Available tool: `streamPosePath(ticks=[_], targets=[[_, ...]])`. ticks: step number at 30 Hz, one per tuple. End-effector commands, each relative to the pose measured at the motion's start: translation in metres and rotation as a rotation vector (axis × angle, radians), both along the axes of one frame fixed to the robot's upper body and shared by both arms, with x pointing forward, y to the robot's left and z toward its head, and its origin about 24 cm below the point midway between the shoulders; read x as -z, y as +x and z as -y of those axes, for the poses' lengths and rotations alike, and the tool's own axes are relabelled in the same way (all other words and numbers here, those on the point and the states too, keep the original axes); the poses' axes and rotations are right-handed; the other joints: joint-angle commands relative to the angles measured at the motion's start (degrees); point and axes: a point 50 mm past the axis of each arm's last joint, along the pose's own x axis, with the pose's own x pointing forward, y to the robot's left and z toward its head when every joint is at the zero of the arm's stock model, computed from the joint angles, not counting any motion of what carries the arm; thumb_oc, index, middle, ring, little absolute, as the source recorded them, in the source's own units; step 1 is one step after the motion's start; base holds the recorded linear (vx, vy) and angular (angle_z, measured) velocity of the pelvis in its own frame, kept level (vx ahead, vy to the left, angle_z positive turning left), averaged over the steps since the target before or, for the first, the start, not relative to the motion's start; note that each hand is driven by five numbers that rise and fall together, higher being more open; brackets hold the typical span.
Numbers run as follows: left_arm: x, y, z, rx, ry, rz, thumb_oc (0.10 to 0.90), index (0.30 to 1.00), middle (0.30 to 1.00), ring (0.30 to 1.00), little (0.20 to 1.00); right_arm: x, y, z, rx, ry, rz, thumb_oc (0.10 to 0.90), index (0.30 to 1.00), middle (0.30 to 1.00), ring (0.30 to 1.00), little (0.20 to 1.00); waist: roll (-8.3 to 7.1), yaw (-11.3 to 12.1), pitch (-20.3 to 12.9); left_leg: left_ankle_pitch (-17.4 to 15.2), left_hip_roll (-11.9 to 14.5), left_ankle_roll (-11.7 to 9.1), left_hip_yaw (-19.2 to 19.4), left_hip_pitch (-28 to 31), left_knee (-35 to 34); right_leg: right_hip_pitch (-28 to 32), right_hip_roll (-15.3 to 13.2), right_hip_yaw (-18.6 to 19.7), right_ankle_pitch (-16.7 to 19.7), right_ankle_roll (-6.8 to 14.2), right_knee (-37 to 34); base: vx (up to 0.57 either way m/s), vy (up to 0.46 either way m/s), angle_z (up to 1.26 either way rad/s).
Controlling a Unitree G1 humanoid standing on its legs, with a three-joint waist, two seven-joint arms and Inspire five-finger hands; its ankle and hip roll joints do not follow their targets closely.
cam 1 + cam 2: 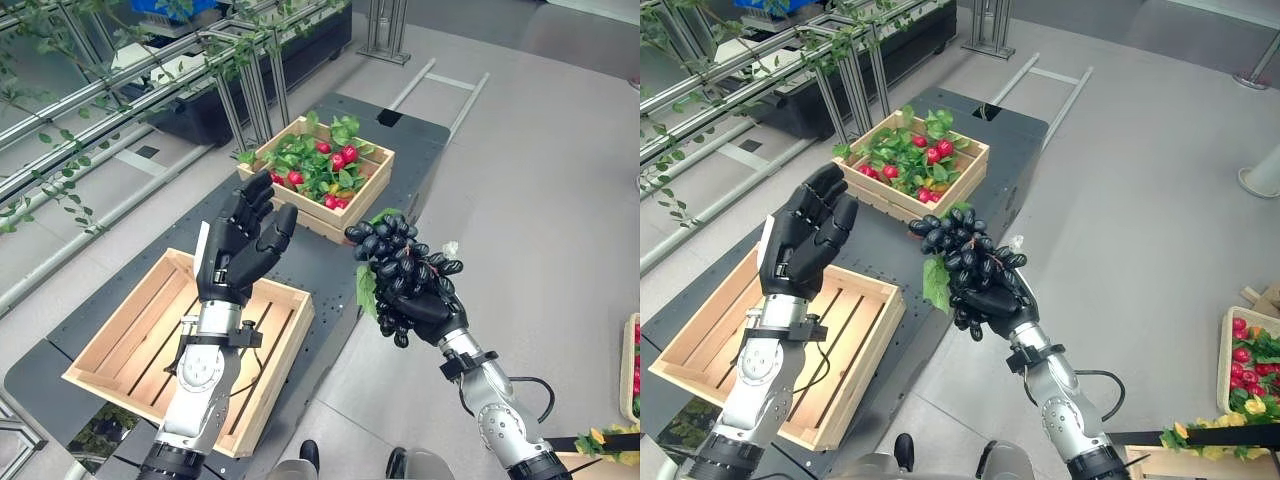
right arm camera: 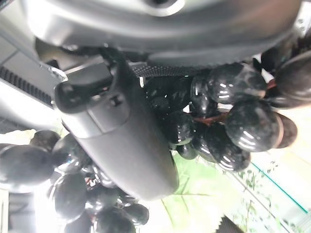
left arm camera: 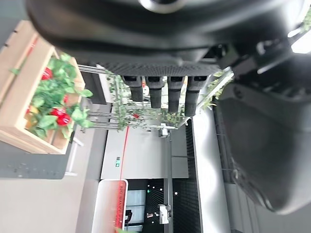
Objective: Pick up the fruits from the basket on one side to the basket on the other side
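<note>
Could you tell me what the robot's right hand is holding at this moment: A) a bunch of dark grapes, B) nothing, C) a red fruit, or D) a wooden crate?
A: the right hand has its fingers curled round a bunch of dark grapes, held in the air.

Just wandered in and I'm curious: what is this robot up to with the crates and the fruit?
It is moving fruit between two wooden crates. Its right hand is closed around a bunch of dark grapes, held in the air to the right of them. The far crate holds red fruit among green leaves; the near crate shows bare slats. The left hand is raised over the near crate, fingers straight, holding nothing.
</note>
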Motion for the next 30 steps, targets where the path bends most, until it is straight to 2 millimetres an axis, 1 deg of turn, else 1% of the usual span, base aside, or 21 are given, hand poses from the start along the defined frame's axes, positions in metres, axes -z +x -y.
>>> streamPosePath(ticks=[1,3,4,7,8,9,11,12,13,15,16,18,19,20,22,23,25,26,27,28,30], targets=[[-0.051,0.001,0.004,0.04,0.03,0.261,0.8,0.9,0.9,0.9,0.9,-0.073,0.008,-0.014,-0.035,0.2,0.387,0.4,0.3,0.3,0.3,0.3,-1.11,1.0,-7.5,1.0,-4.8,1.1,-6.3,-7.4,-2.8,15.1,2.0,0.7,6.5,2.5,-20.1,-0.16,-0.372,-0.44],[-0.05,0.002,0.005,0.038,0.023,0.263,0.8,0.9,0.9,0.9,0.9,-0.074,0.011,-0.014,-0.026,0.194,0.386,0.4,0.3,0.3,0.3,0.3,-1.23,0.7,-7.8,2.0,-3.7,-0.4,-5.2,-9.0,-2.9,15.3,3.3,2.3,7.6,2.1,-24.3,-0.22,-0.457,-0.77],[-0.049,0.004,0.007,0.035,0.004,0.27,0.8,0.9,0.9,0.9,0.9,-0.075,0.012,-0.013,-0.022,0.183,0.389,0.4,0.3,0.3,0.3,0.3,-1.4,0.0,-7.6,3.3,-2.2,-1.5,-4.6,-9.9,-3.5,15.4,4.4,3.2,9.0,1.3,-27.6,-0.2,-0.362,-0.77],[-0.047,0.005,0.009,0.042,-0.011,0.274,0.8,0.9,0.9,0.9,0.9,-0.072,0.012,-0.01,-0.009,0.164,0.379,0.4,0.3,0.3,0.3,0.3,-1.53,-1.1,-7.4,4.3,-0.7,-2.5,-4.1,-10.5,-4.1,14.6,6.0,4.3,8.9,0.3,-28.0,-0.17,-0.311,-0.66],[-0.045,0.004,0.01,0.049,-0.017,0.27,0.8,0.9,0.9,0.9,0.9,-0.069,0.01,-0.006,-0.007,0.156,0.371,0.4,0.3,0.3,0.3,0.3,-1.6,-1.8,-7.2,5.2,0.5,-3.1,-3.9,-10.9,-4.3,14.0,7.0,4.8,9.0,-0.5,-28.0,-0.14,-0.275,-0.7],[-0.044,0.004,0.011,0.055,-0.02,0.269,0.8,0.9,0.9,0.9,0.9,-0.068,0.009,-0.005,-0.005,0.151,0.37,0.4,0.3,0.3,0.3,0.3,-1.6,-2.0,-7.2,5.4,0.8,-3.3,-3.9,-11.0,-4.3,13.8,7.3,5.0,9.1,-0.7,-28.0,-0.16,-0.297,-0.57],[-0.04,0.002,0.014,0.069,-0.024,0.268,0.8,0.9,0.9,0.9,0.9,-0.062,0.005,0.001,-0.003,0.138,0.362,0.4,0.3,0.3,0.3,0.3,-1.54,-3.5,-6.9,6.4,2.4,-3.9,-3.6,-11.2,-4.6,12.7,8.9,6.1,9.2,-1.8,-28.0,-0.17,-0.279,-0.34],[-0.037,0.002,0.015,0.074,-0.038,0.258,0.8,0.9,0.9,0.9,0.9,-0.057,0.002,0.005,0.004,0.128,0.35,0.4,0.3,0.3,0.3,0.3,-1.58,-4.1,-6.8,6.6,2.8,-4.3,-3.8,-11.4,-4.4,12.2,9.8,6.6,9.3,-2.3,-28.0,-0.13,-0.214,-0.35],[-0.036,0.001,0.015,0.073,-0.039,0.257,0.8,0.9,0.9,0.9,0.9,-0.056,0.001,0.006,0.004,0.125,0.347,0.4,0.3,0.3,0.3,0.3,-1.64,-4.2,-6.8,6.6,2.9,-4.4,-4.3,-11.5,-4.3,12.1,9.9,6.8,9.4,-2.4,-28.0,-0.09,-0.18,-0.33],[-0.033,-0.001,0.015,0.074,-0.047,0.246,0.8,0.9,0.9,0.9,0.9,-0.052,-0.001,0.01,0.007,0.109,0.329,0.4,0.3,0.3,0.3,0.3,-1.88,-4.2,-6.8,6.7,3.0,-4.4,-8.1,-11.7,-3.7,11.8,10.4,8.7,9.7,-2.9,-28.0,-0.04,-0.1,-0.26],[-0.032,-0.002,0.015,0.075,-0.047,0.242,0.8,0.9,0.9,0.9,0.9,-0.05,-0.002,0.011,0.006,0.108,0.322,0.4,0.3,0.3,0.3,0.3,-1.92,-4.1,-6.8,6.7,2.9,-4.4,-9.4,-11.7,-3.6,11.8,10.5,9.4,9.8,-3.0,-28.0,-0.02,-0.072,-0.44],[-0.03,-0.005,0.013,0.055,-0.047,0.235,0.8,0.9,0.9,0.9,0.9,-0.049,-0.001,0.01,-0.012,0.105,0.308,0.4,0.3,0.3,0.3,0.3,-2.02,-3.3,-7.2,6.2,2.0,-4.0,-15.7,-11.3,-3.1,11.2,10.8,12.1,10.2,-3.2,-28.0,0.0,-0.031,-0.52],[-0.03,-0.006,0.011,0.043,-0.051,0.233,0.8,0.9,0.9,0.9,0.9,-0.05,0.0,0.009,-0.02,0.101,0.302,0.4,0.3,0.3,0.3,0.3,-2.15,-3.0,-7.4,5.1,0.9,-3.8,-18.3,-10.8,-1.6,11.0,10.8,13.5,10.5,-3.2,-28.0,0.0,0.025,-0.64],[-0.03,-0.006,0.01,0.037,-0.056,0.231,0.8,0.9,0.9,0.9,0.9,-0.05,0.0,0.01,-0.021,0.101,0.294,0.4,0.3,0.3,0.3,0.3,-2.42,-2.9,-7.5,3.5,-0.4,-3.8,-19.8,-10.7,1.2,10.9,10.5,14.4,10.7,-3.2,-28.0,0.0,0.051,-0.79],[-0.031,-0.007,0.01,0.046,-0.068,0.23,0.8,0.9,0.9,0.9,0.9,-0.05,-0.001,0.011,-0.013,0.102,0.28,0.4,0.3,0.3,0.3,0.3,-2.81,-2.7,-7.5,1.4,-2.1,-3.7,-21.0,-11.1,5.5,10.7,10.1,15.6,11.2,-3.1,-28.0,-0.01,0.092,-0.8],[-0.032,-0.008,0.011,0.052,-0.076,0.234,0.8,0.9,0.9,0.9,0.9,-0.047,-0.002,0.01,-0.018,0.102,0.271,0.4,0.3,0.3,0.3,0.3,-3.16,-2.5,-6.9,0.5,-4.8,-3.4,-23.4,-12.4,12.4,10.7,9.6,16.7,12.0,-3.0,-28.0,-0.02,0.159,-0.99],[-0.032,-0.01,0.012,0.059,-0.081,0.237,0.8,0.9,0.9,0.9,0.9,-0.045,-0.004,0.007,-0.022,0.104,0.263,0.4,0.3,0.3,0.3,0.3,-3.33,-2.0,-6.3,-0.2,-7.5,-2.5,-26.5,-13.1,15.8,10.7,9.1,18.0,12.9,-2.7,-28.0,-0.01,0.231,-1.01],[-0.034,-0.011,0.011,0.06,-0.084,0.24,0.8,0.9,0.9,0.9,0.9,-0.044,-0.004,0.004,-0.029,0.097,0.263,0.4,0.3,0.3,0.3,0.3,-3.18,-2.0,-6.0,-1.7,-8.3,-1.6,-27.4,-11.0,13.3,10.6,9.0,18.8,13.4,-2.3,-28.0,0.0,0.241,-0.7],[-0.035,-0.011,0.011,0.066,-0.084,0.241,0.8,0.9,0.9,0.9,0.9,-0.044,-0.004,0.004,-0.027,0.095,0.263,0.4,0.3,0.3,0.3,0.3,-3.15,-2.0,-5.9,-2.1,-8.3,-1.4,-27.3,-10.2,12.3,10.7,8.9,19.0,13.5,-2.2,-28.0,0.0,0.258,-1.03],[-0.035,-0.009,0.011,0.08,-0.084,0.243,0.8,0.9,0.9,0.9,0.9,-0.045,-0.003,0.006,-0.015,0.092,0.265,0.4,0.3,0.3,0.3,0.3,-2.91,-2.5,-6.1,-2.8,-7.9,-1.1,-26.2,-8.7,10.5,10.7,8.7,18.9,13.5,-2.1,-28.0,0.0,0.311,-1.12],[-0.036,-0.003,0.012,0.104,-0.083,0.237,0.8,0.9,0.9,0.9,0.9,-0.043,-0.001,0.011,0.015,0.106,0.247,0.4,0.3,0.3,0.3,0.3,-1.96,-3.9,-7.0,-2.3,-6.9,-0.7,-24.7,-5.3,4.6,10.6,8.4,19.0,13.4,-1.3,-28.0,0.0,0.373,-0.55]])
